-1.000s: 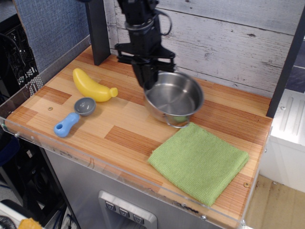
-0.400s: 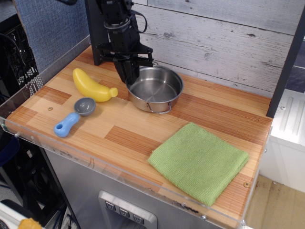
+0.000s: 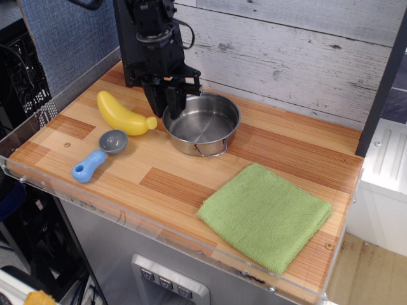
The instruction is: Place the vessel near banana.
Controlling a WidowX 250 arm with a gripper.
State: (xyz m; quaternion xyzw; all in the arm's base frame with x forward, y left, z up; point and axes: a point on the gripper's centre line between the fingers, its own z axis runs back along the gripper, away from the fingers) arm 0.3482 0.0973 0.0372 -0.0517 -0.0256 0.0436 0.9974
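The vessel (image 3: 203, 127), a shiny steel pot with wire loop handles, rests on the wooden table just right of the banana (image 3: 123, 115). The yellow banana lies at the back left, its stem end a short gap from the pot's left rim. My gripper (image 3: 169, 108) comes down from above at the pot's left rim. Its black fingers straddle the rim and are opening to let go of it. The fingertips are partly hidden by the pot wall.
A blue-handled scoop with a grey bowl (image 3: 100, 154) lies in front of the banana. A folded green cloth (image 3: 266, 215) lies at the front right. A dark post (image 3: 129, 57) and a plank wall stand behind; a clear lip edges the table's front (image 3: 159, 236).
My gripper has carried the pot left from the table's middle and lowered it onto the table beside the banana. The pot, tilted earlier, now sits level.
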